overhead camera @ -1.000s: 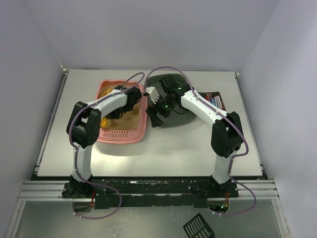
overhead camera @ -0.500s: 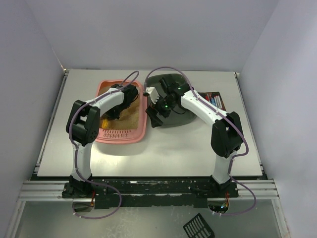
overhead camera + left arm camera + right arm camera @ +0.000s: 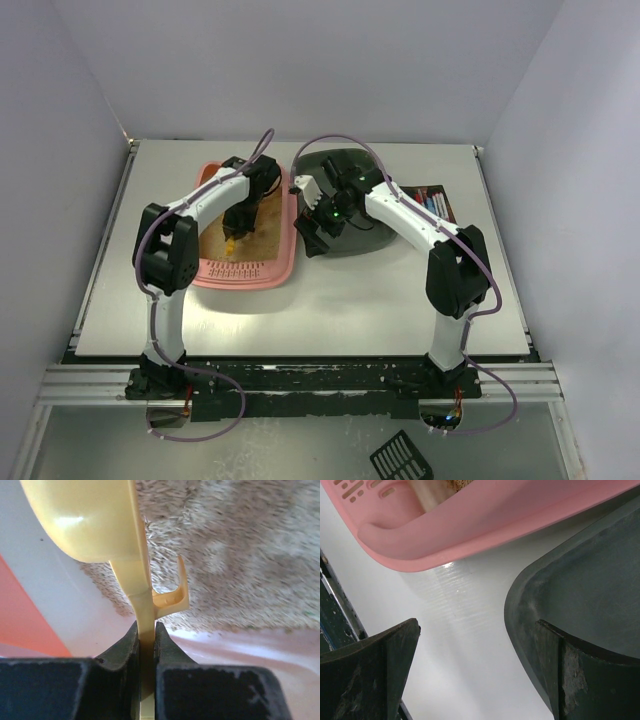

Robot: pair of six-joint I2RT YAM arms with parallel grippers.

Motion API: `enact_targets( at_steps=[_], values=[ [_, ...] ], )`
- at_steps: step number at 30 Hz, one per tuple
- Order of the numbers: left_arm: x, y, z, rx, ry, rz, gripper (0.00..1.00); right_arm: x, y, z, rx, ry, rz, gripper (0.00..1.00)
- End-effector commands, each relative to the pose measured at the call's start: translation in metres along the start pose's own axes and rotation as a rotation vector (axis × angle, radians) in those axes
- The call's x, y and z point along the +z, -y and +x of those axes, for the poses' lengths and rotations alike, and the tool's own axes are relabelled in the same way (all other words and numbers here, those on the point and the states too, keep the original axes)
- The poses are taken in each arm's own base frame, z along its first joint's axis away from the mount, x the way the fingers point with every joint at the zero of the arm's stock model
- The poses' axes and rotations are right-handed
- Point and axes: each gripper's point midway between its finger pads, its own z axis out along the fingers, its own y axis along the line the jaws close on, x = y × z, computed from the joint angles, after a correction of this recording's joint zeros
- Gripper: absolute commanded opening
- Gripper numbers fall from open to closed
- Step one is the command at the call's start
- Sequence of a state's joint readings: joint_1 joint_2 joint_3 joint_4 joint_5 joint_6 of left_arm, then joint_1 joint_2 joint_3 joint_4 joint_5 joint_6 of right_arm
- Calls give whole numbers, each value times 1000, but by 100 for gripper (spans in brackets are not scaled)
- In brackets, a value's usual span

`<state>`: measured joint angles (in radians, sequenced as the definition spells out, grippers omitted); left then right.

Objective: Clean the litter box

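Pink litter box [image 3: 243, 271]: left of centre on the table [image 3: 350, 300], toward the far side; tan litter [image 3: 240, 555] inside, slotted rim at the near end.
Left claw [image 3: 146, 635]: clamped tight on the thin handle of a yellow scoop [image 3: 100, 525], over the box.
Scoop: bowl edge-on above the litter, near the box's pale inner wall; contact with the litter unclear.
Right claw [image 3: 475, 645]: jaws spread wide, nothing held; low at the gap between box and grey tray [image 3: 580, 580], one finger over the tray's rim, the other over bare table.
Grey tray: just right of the box, with a strip of table between.
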<state>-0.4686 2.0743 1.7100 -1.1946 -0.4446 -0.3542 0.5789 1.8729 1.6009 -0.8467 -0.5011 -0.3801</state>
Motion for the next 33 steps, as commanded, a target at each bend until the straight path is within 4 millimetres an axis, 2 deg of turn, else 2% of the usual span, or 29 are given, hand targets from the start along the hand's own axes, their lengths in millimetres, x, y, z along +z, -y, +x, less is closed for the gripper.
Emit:
enact_targets(
  at_steps=[1,8,13,20,27,29,33],
  values=[
    [-40,22,-6,15,59,166,7,-7,1,-10,-13,27,18,100],
    [-58,20,-9,-27,112,199,7,-7,2,-10,-13,28,23,100],
    [-60,14,-10,-51,131,186,7,-7,2,-11,-10,29,27,100],
    [-44,-3,-9,-115,135,193,7,-8,2,-10,-10,33,30,100],
    [-29,-20,-10,-204,133,279,7,-9,1,-10,-13,35,29,100],
    [-25,-20,-10,-215,128,308,7,-9,1,-11,-14,35,28,100],
    [-20,-7,-12,-220,120,388,7,-9,0,-11,-14,36,25,100]
  ],
)
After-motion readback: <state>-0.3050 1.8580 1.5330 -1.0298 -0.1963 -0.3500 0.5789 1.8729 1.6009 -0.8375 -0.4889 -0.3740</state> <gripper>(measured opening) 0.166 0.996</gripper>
